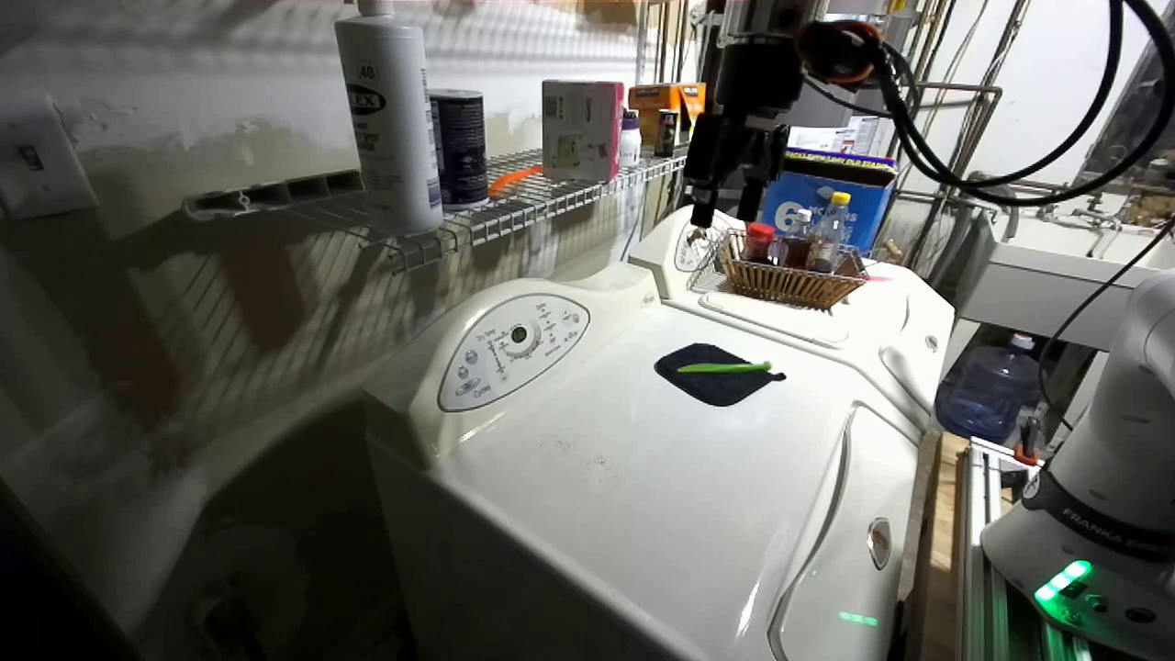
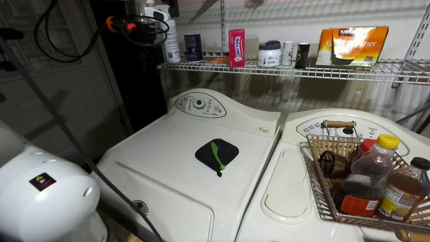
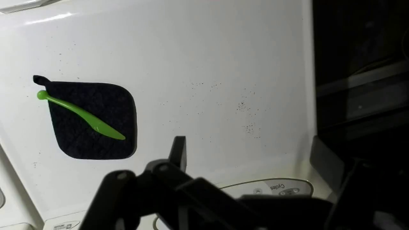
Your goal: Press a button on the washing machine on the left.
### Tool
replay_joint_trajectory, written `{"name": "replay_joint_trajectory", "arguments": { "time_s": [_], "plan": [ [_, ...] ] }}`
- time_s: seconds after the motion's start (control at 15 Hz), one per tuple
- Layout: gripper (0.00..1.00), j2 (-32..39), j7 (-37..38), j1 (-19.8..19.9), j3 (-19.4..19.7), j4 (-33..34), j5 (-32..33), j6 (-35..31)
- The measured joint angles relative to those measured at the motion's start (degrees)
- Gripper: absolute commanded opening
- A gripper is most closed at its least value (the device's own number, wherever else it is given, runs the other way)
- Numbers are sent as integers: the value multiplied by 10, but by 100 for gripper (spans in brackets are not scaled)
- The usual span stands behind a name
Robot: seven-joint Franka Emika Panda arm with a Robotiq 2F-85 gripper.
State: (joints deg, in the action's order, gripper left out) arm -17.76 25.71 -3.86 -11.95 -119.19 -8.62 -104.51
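The washing machine is a large glossy white top-loader (image 1: pixel 587 477), also in an exterior view (image 2: pixel 158 144) and the wrist view (image 3: pixel 223 64). Its oval grey-outlined control panel (image 1: pixel 491 367), with a round dial and buttons, shows in both exterior views (image 2: pixel 206 109). My gripper (image 1: pixel 725 213) hangs high above the machine, fingers down, touching nothing. In the wrist view, the gripper (image 3: pixel 248 150) is open and empty, its fingers wide apart. The panel's "Cycles" end (image 3: pixel 281 185) shows upside down between the fingers; gripper parts hide much of the panel.
A dark pad (image 2: pixel 205 153) with a green knife (image 2: pixel 215 151) lies on the lid. A second white appliance (image 2: pixel 285 191) bears a wire basket (image 2: pixel 322 181) with bottles. A wire shelf (image 1: pixel 514 197) with a white bottle (image 1: pixel 390 124) and boxes runs above the panel.
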Motion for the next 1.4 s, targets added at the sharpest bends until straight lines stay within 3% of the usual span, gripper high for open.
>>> {"name": "replay_joint_trajectory", "arguments": {
  "time_s": [0.4, 0.47, 0.6, 1.2, 1.4],
  "plan": [
    [100, 27, -8, 1, 12, -32, 4, -78],
    [75, 36, -13, 2, 18, -43, 3, -103],
    [68, 57, -31, 4, 31, -63, 3, -159],
    [3, 162, -165, 9, 91, -106, -55, -361],
    [0, 197, -226, 11, 98, -104, -111, -410]
  ]
}}
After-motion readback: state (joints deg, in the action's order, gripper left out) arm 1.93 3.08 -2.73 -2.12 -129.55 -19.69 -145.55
